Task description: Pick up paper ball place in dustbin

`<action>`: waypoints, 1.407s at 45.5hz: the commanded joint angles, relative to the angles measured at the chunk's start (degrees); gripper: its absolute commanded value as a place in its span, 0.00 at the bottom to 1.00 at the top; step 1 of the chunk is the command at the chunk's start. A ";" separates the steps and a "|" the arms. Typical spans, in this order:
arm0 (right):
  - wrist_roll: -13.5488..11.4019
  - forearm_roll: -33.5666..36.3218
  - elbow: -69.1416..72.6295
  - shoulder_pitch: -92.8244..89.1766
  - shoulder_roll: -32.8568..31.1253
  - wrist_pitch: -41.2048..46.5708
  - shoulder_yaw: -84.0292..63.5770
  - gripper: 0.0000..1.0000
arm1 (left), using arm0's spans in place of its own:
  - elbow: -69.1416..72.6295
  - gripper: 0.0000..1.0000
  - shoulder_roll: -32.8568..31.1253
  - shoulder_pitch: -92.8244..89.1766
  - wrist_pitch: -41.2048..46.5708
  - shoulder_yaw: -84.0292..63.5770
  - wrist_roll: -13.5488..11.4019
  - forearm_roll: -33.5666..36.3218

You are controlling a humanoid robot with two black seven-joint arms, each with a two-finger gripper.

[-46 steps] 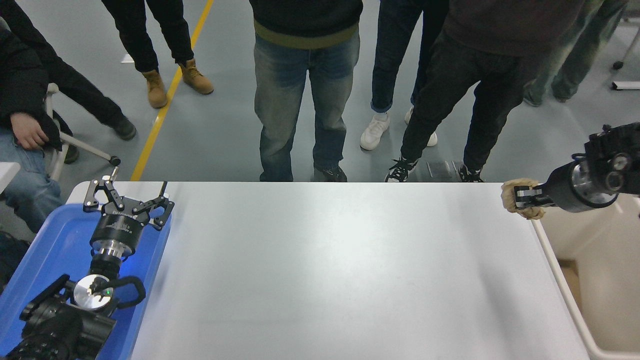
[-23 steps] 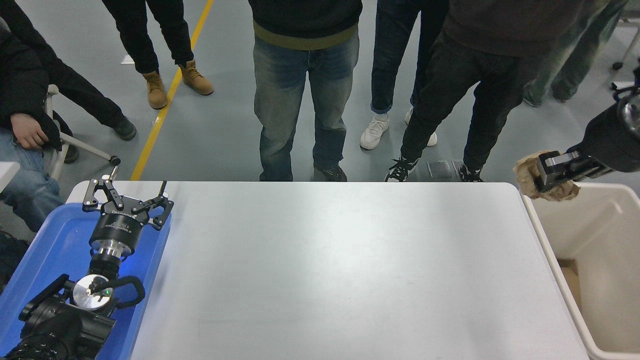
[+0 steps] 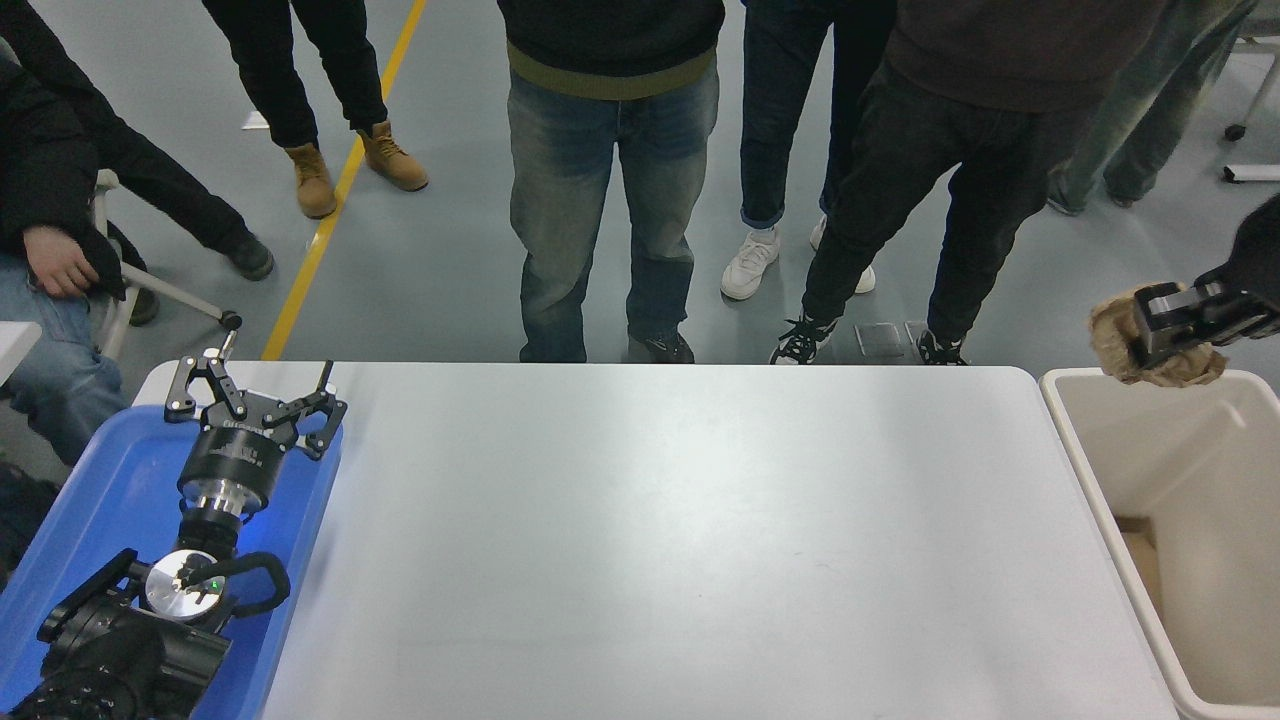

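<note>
The tan-brown paper ball (image 3: 1120, 345) is clamped in my right gripper (image 3: 1150, 325), which comes in from the right edge. It hangs in the air over the far rim of the beige dustbin (image 3: 1095, 470), which stands off the table's right end. The gripper is shut on the ball. My left gripper (image 3: 255, 395) is open and empty, parked over the blue tray (image 3: 95, 500) at the lower left.
Several people stand along the table's far side, feet close to its edge (image 3: 640, 365). A seated person's hand (image 3: 55, 265) rests at the far left. The white table (image 3: 650, 540) lies between tray and dustbin.
My right gripper has carried the paper ball up and to the right, off the table's far right corner and over the dustbin's far rim. The left arm has not moved.
</note>
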 commanded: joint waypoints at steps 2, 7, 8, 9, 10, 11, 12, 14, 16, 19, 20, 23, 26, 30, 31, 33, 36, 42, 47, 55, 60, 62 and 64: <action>0.11 -3.10 -19.22 -26.18 -8.35 -18.90 3.58 0.00 | 0.04 0.99 -0.01 0.00 0.00 0.00 0.00 0.00; -0.06 -2.75 -26.69 -43.67 -9.94 -26.90 12.01 0.00 | 0.04 0.99 -0.01 0.00 0.00 0.00 -0.08 0.00; -0.06 -2.58 -28.36 -47.18 -10.11 -27.96 14.20 0.00 | 0.04 0.99 -0.01 0.00 0.00 0.00 -0.08 0.00; -0.06 -2.23 -30.12 -50.61 -10.29 -29.10 16.66 0.00 | 0.04 0.99 -0.01 0.00 0.00 0.00 -0.08 0.00; -0.06 -1.70 -32.05 -54.04 -10.47 -30.07 19.29 0.00 | 0.04 0.99 -0.01 0.00 0.00 0.00 -0.08 0.00; 0.02 -1.09 -34.16 -57.82 -10.47 -31.30 22.19 0.00 | 0.04 0.99 -0.01 0.00 0.00 0.00 -0.08 0.00; 0.02 -0.30 -36.53 -61.77 -10.12 -32.18 25.27 0.00 | 0.04 0.99 -0.01 0.00 0.00 0.00 -0.08 0.00; 0.02 1.46 -41.54 -69.16 -9.50 -33.94 31.94 0.00 | 0.04 0.99 -0.01 0.00 0.00 0.00 -0.08 0.00; 0.02 3.22 -46.90 -75.93 -7.75 -34.82 39.24 0.00 | 0.04 0.99 -0.01 0.00 0.00 0.00 -0.08 -0.09; 0.02 7.59 -60.03 -87.51 -0.40 -35.88 51.69 0.00 | 0.04 0.99 -0.01 0.00 0.00 0.00 -0.08 -0.09; 0.02 9.01 -63.06 -89.39 1.47 -35.80 53.93 0.00 | 0.04 0.99 -0.01 0.00 0.00 0.00 -0.08 -0.09; -0.15 14.45 -68.79 -92.74 5.87 -35.88 57.72 0.00 | 0.04 0.99 -0.01 0.00 0.00 -0.09 -0.17 -0.09; -0.76 20.70 -69.95 -93.98 8.33 -35.88 58.43 0.00 | 0.04 0.99 -0.01 0.00 0.00 -0.09 -0.08 -0.09; -2.87 27.12 -69.95 -95.20 10.53 -36.06 58.61 0.00 | 0.04 0.99 -0.01 0.00 0.00 -0.09 -0.17 -0.09; -3.22 28.00 -69.95 -95.73 11.15 -36.06 58.70 0.00 | 0.04 0.99 -0.01 0.00 0.00 -0.09 -0.17 -0.09; -3.49 29.06 -69.86 -96.79 12.03 -36.23 58.87 0.00 | 0.04 0.99 -0.01 0.00 0.00 -0.09 -0.17 -0.09; -3.49 29.24 -69.51 -97.58 12.73 -37.81 59.05 0.00 | 0.04 0.99 -0.01 0.00 0.00 -0.09 -0.17 -0.09; -3.58 29.24 -68.90 -97.67 12.91 -38.70 58.96 0.00 | 0.04 0.99 -0.01 0.00 0.00 -0.09 -0.17 -0.09; -3.75 29.07 -68.90 -97.49 12.91 -38.70 58.96 0.00 | 0.04 0.99 -0.01 0.00 0.00 -0.09 -0.17 -0.09; -4.55 29.07 -68.81 -97.05 13.26 -38.70 58.87 0.00 | 0.04 0.99 -0.01 0.00 0.00 -0.09 -0.08 -0.09; -4.72 29.07 -68.81 -97.05 13.44 -38.61 58.87 0.00 | 0.04 0.99 -0.01 0.00 0.00 -0.09 -0.17 -0.09; -4.98 29.07 -68.81 -97.05 13.61 -38.61 58.87 0.00 | 0.04 0.99 -0.01 0.00 0.00 -0.09 -0.17 -0.09; -4.99 29.07 -68.81 -97.05 13.79 -38.61 58.87 0.00 | 0.04 0.99 -0.01 0.00 0.00 -0.09 -0.17 -0.09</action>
